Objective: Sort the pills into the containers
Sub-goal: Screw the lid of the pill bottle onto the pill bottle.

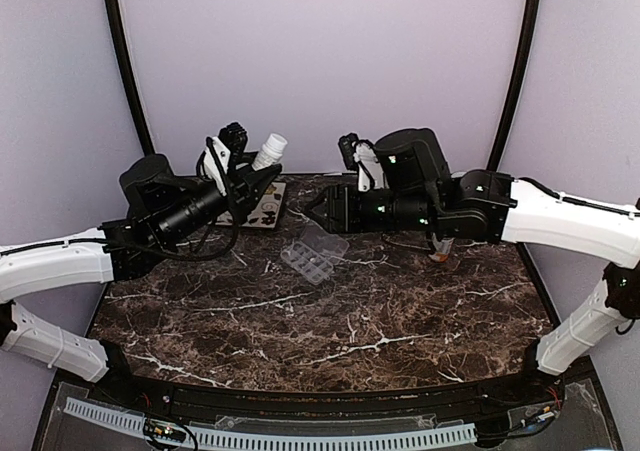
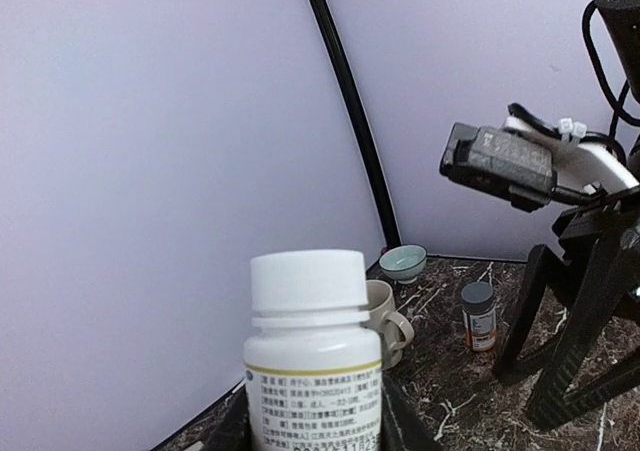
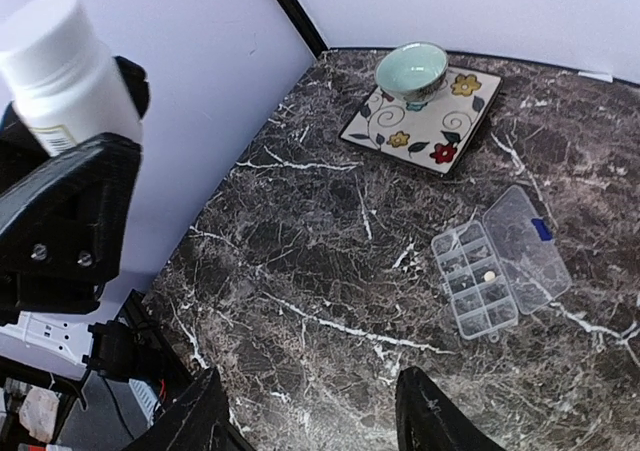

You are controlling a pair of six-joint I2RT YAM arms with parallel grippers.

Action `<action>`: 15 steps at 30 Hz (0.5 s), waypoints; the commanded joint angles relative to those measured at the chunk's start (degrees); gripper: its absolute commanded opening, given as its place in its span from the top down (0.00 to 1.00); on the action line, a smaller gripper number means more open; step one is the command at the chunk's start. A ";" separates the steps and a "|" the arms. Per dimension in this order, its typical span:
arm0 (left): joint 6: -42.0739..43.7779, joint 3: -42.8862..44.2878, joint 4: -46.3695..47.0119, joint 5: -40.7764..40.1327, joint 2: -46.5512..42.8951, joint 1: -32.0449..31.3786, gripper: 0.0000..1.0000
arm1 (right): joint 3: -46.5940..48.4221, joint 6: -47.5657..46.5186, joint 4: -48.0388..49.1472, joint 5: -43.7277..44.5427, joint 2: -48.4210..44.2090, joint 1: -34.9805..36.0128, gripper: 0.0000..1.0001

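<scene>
A capped white pill bottle (image 2: 312, 361) is gripped aloft by the left pincer (image 1: 258, 173); the empty, part-open right pincer (image 3: 312, 413) is judged needed next to remove the cap (image 2: 306, 283).

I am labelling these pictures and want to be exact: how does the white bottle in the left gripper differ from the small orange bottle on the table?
The white bottle is white with a white cap; the orange bottle is orange with a grey-looking cap. The white bottle is gripped by the left gripper, off the table; the orange bottle stands upright on the table. Both are capped.
</scene>
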 commanded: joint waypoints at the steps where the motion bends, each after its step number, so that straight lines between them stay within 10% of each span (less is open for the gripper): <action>1: -4.50 3.62 -5.25 10.11 -1.86 3.18 1.00 | -1.36 -8.57 1.90 2.18 -4.62 0.31 0.43; 15: -9.39 21.20 -33.96 46.04 9.12 9.38 1.00 | 0.10 -25.24 -0.93 -3.02 -10.79 -0.98 0.47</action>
